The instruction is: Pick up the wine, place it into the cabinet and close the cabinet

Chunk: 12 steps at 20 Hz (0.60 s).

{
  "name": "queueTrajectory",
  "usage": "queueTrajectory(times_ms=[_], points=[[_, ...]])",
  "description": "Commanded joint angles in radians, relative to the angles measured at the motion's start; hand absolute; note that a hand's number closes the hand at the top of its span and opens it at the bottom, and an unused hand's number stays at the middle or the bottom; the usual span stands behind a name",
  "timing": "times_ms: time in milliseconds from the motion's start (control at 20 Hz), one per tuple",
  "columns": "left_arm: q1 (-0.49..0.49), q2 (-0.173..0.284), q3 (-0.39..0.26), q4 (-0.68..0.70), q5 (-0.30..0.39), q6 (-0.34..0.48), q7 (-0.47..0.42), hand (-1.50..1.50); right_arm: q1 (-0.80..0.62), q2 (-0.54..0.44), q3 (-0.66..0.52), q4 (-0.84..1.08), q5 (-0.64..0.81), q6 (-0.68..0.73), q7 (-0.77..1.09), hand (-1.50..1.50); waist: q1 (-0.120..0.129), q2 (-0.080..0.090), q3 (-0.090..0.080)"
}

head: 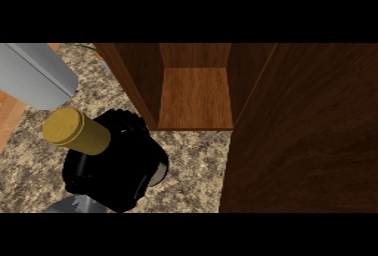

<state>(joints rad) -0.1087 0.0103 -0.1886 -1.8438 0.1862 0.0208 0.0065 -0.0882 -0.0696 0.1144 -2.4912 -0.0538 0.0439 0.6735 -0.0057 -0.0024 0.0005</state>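
Note:
The wine bottle shows only its tan, round top (74, 131), tilted toward the upper left; the rest is hidden inside my left hand (118, 167). That black hand is curled round the bottle at the lower left, above the speckled counter (193, 160). It is just left of and below the cabinet's front edge. The wooden cabinet (196, 97) stands open at the top centre, and its inner shelf is bare. Its dark door (303, 130) is swung out toward me and fills the right side. My right hand is out of view.
A large grey rounded cylinder (33, 75) reaches in from the upper left corner, close to the bottle's top. A strip of light wood (9, 120) runs along the left edge.

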Motion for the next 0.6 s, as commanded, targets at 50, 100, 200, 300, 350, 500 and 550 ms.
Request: queueTrajectory(times_ms=[50,100,200,300,350,500,550], points=[[-0.093,-0.01,-0.115,-0.041,-0.019,0.149,0.106,1.5,0.016,0.0,0.01,-0.118,-0.041,-0.004,0.058,-1.5,-0.001,0.0,0.0],[-0.115,-0.01,-0.1,-0.026,-0.001,0.17,0.102,1.5,0.02,0.026,0.047,-0.061,0.003,-0.008,0.004,-1.5,0.001,0.001,0.0],[-0.151,-0.01,-0.153,-0.029,-0.013,0.251,0.124,1.5,0.025,-0.01,-0.023,-0.157,-0.082,-0.002,0.092,-1.5,-0.004,0.0,0.0],[-0.249,-0.01,-0.172,0.049,0.003,0.309,0.118,1.5,0.051,0.024,0.015,-0.058,-0.031,0.01,-0.034,-1.5,-0.003,0.002,0.0],[-0.262,-0.01,-0.264,0.051,-0.022,0.417,0.115,1.5,0.098,-0.002,-0.028,-0.119,-0.101,0.039,-0.024,-1.5,-0.014,0.0,0.001],[-0.291,-0.01,-0.268,0.134,-0.034,0.451,0.038,1.5,0.051,0.009,-0.013,-0.038,-0.052,0.033,-0.049,-1.5,-0.004,0.002,0.0],[-0.355,-0.01,-0.262,0.14,-0.03,0.49,0.086,1.5,0.118,0.028,0.013,-0.055,-0.056,0.043,-0.084,-1.5,-0.008,0.002,0.0]])
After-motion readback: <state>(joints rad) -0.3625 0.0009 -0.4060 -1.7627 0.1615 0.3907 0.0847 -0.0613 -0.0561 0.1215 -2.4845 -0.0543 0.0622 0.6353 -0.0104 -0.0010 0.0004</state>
